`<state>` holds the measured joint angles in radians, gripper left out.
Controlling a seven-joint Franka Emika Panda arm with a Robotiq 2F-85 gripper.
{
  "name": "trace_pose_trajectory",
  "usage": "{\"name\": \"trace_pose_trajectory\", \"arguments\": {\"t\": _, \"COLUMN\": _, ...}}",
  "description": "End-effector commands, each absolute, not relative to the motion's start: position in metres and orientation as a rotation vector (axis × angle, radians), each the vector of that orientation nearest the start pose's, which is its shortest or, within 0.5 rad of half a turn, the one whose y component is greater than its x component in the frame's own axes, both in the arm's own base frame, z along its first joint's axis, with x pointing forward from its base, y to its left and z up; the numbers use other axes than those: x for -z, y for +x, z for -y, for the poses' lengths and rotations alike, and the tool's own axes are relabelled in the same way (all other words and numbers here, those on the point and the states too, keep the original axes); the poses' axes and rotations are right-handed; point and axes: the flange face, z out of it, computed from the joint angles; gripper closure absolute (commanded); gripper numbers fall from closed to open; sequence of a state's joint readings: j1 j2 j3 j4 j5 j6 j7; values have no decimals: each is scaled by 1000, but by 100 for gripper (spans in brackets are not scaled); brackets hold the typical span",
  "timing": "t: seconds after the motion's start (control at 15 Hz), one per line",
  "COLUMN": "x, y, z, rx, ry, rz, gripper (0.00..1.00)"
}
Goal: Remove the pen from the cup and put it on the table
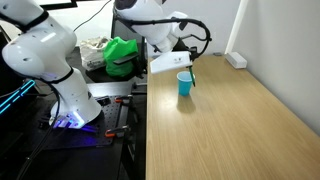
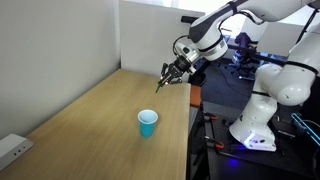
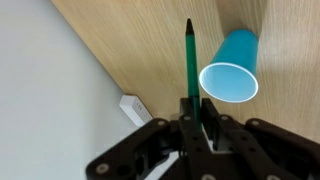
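Observation:
A blue cup stands upright on the wooden table; it also shows in an exterior view and in the wrist view, where it looks empty. My gripper is shut on a green pen, whose dark tip points away from the jaws. In both exterior views the gripper hangs in the air above the table. The pen is clear of the cup and off the table surface.
A white power strip lies at the table edge by the wall. A green bag and my white robot arm stand beside the table. The table ends at a dark floor.

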<state>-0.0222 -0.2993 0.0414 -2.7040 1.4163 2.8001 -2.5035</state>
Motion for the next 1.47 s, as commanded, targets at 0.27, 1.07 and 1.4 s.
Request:
{"name": "trace_pose_trajectory", "arguments": {"t": 0.27, "x": -327, "y": 433, "z": 56, "rx": 968, "ry": -2688, "rz": 1617, "gripper": 96}}
{"name": "trace_pose_trajectory", "arguments": {"t": 1.07, "x": -322, "y": 487, "z": 120, "rx": 577, "ry": -2961, "rz": 1445, "gripper": 96}}
{"name": "trace_pose_trajectory", "arguments": {"t": 1.4, "x": -328, "y": 519, "z": 115, "rx": 470, "ry": -3023, "rz": 1436, "gripper": 96}}
